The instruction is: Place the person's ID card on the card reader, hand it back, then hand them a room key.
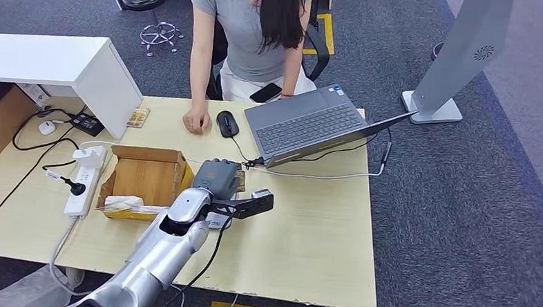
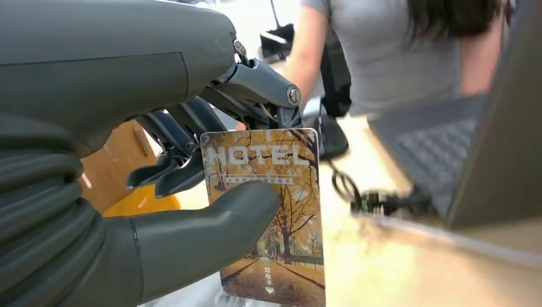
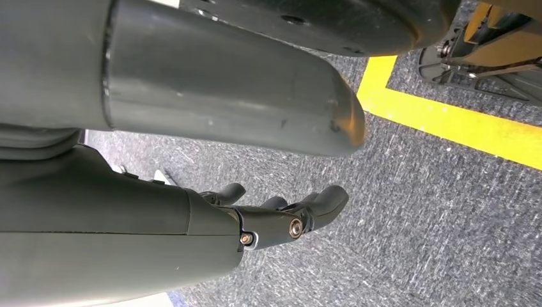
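A glossy, round-cornered room key (image 2: 271,211), printed with autumn trees and the word HOTEL, is pinched upright in the left hand (image 2: 192,192): the thick matte-grey thumb is pressed on its face and the darker jointed fingers (image 2: 255,80) are curled behind its top edge. In the head view, the silver left arm is stretched across the pale wood-grain desk (image 1: 314,241), with an open cardboard box (image 1: 145,176) just beside it. Beyond the hand, a grey laptop (image 1: 302,124) and a seated person (image 1: 249,30) are seen. The right hand (image 3: 281,217) is held over speckled carpet with its fingers loosely apart, nothing gripped.
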Robot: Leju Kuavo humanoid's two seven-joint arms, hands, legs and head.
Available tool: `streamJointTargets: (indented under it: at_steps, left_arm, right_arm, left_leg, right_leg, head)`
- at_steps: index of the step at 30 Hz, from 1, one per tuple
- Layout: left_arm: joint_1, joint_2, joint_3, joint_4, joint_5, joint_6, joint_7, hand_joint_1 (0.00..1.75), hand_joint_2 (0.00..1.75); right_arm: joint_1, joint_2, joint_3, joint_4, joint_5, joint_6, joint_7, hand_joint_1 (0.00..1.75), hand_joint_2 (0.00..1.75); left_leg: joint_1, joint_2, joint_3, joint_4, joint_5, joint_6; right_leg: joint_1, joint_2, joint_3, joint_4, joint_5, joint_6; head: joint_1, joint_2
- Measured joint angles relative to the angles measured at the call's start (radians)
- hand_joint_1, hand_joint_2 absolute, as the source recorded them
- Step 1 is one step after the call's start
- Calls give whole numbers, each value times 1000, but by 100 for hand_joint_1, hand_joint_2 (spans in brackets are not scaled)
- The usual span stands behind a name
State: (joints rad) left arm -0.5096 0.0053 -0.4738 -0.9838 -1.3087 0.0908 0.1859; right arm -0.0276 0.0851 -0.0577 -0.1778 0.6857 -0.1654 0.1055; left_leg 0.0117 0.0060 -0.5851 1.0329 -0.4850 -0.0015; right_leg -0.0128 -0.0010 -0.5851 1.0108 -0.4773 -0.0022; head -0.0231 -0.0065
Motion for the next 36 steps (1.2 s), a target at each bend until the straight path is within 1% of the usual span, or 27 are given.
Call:
streamJointTargets:
  at_steps: [3,5,9,13,20,29,36]
  left_arm:
    - [-30,10,3,0,-16,136,43,175,175]
    - [-69,31,14,-16,-27,209,45,175,175]
    - [-154,79,56,-66,-51,237,4,175,175]
    - [-195,112,86,-92,-77,280,-19,175,175]
    - [-228,142,111,-106,-84,297,-27,175,175]
    - [-234,152,119,-106,-86,297,-30,175,175]
    - [-257,167,134,-95,-89,286,-31,175,175]
  right_arm:
    - [0,0,-1,0,15,3,2,0,0]
    - [0,-1,-1,0,27,6,2,0,0]
    - [1,-2,-1,0,44,15,-1,0,0]
    - [0,-3,-1,0,54,17,-5,0,0]
    - [0,-3,-1,0,60,17,-9,0,0]
    - [0,-3,-1,0,61,17,-13,0,0]
    - [0,-3,-1,0,61,19,-17,0,0]
  left_leg:
    - [0,0,0,0,0,0]
    - [1,0,0,0,0,0]
    - [1,0,0,0,0,0]
    - [1,0,0,0,0,0]
    - [0,0,0,0,0,0]
    - [0,0,0,0,0,0]
    - [0,0,0,0,0,0]
  right_leg:
    - [0,0,0,0,0,0]
    - [0,0,0,1,0,0]
    - [1,0,0,1,0,0]
    - [1,0,0,1,0,0]
    - [0,0,0,1,0,0]
    - [0,0,0,1,0,0]
    - [0,0,0,1,0,0]
  head:
    - [0,0]
    - [0,0]
    - [0,0]
    - [0,0]
    - [0,0]
    - [0,0]
    - [0,0]
